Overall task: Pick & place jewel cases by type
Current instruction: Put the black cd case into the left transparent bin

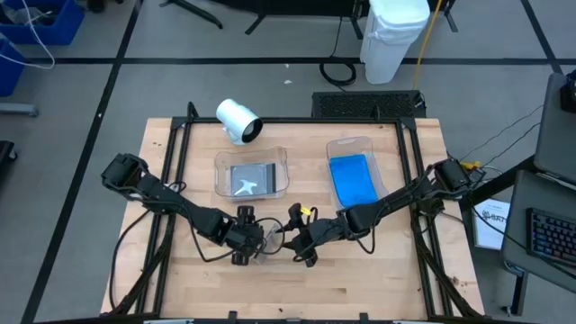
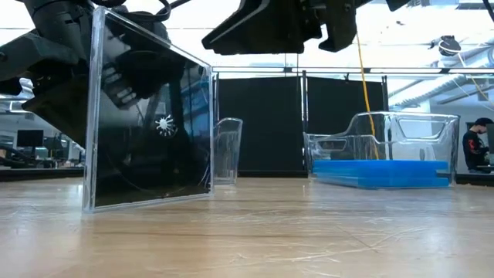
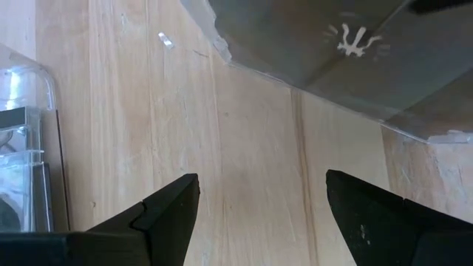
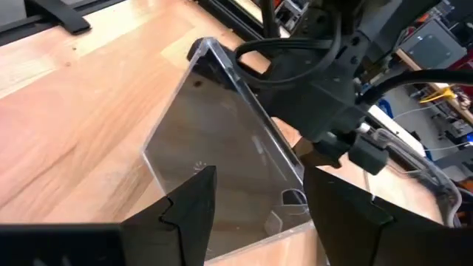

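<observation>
1. Left end effector [image 1: 250, 249] low over the front middle of the tabletop [image 1: 378, 279], fingers [image 3: 159, 214] spread apart, gripping nothing.
2. Right end effector [image 1: 301, 247] just beside it, facing it, fingers [image 4: 188, 203] likewise parted and empty.
3. Between the two end effectors, one dark grey/clear jewel case [image 2: 147, 123] standing tilted on its edge on the wood, close to the left end effector's fingers; whether anything touches it, cannot tell.
4. Beyond the left end effector, a clear tray [image 1: 220, 162] holding dark grey/clear jewel cases [image 1: 251, 178]; exact count unreadable.
5. Beyond the right end effector, a second clear tray [image 1: 346, 144] holding a flat stack of blue jewel cases [image 1: 352, 178].
6. Past the first tray, a white cylinder [image 1: 238, 121] lying on its side.
</observation>
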Tool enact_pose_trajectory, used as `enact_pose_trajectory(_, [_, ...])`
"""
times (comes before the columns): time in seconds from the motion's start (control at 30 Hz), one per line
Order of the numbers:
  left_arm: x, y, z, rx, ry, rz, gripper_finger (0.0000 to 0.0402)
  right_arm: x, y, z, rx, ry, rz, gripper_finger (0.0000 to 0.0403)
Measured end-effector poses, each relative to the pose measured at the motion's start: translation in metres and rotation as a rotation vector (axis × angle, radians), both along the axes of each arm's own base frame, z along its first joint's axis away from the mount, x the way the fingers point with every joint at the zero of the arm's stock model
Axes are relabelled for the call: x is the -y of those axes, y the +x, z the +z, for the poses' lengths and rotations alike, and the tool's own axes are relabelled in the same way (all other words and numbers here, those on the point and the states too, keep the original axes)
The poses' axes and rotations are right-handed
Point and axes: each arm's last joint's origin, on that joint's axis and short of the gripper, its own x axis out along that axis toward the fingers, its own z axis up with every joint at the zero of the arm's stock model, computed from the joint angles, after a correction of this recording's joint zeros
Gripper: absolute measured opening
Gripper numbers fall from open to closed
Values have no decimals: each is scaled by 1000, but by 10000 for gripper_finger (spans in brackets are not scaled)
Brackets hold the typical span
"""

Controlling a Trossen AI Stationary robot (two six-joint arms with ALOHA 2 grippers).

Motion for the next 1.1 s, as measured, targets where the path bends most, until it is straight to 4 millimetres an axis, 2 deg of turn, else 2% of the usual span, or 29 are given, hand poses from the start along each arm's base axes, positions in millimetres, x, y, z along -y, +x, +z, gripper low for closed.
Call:
enact_pose_trajectory(0.2, [0, 0, 0, 0, 2, -4, 296, 2, 2, 3, -13, -28, 5, 196])
enact_pose_trajectory(0.37, [0, 0, 0, 0, 2, -3, 296, -2, 12, 31, -98, -44, -1, 196])
enact_pose_trajectory(0.57, [0, 0, 0, -2, 3, -4, 296, 0, 16, 43, -168, -74, 1, 196])
enact_pose_trajectory(0.83, [0, 0, -1, -3, 4, -5, 296, 12, 32, 13, -239, -35, 12, 196])
enact_pose_trajectory(1.1, [0, 0, -1, -5, 5, -4, 296, 19, 38, -2, -279, -24, -15, 196])
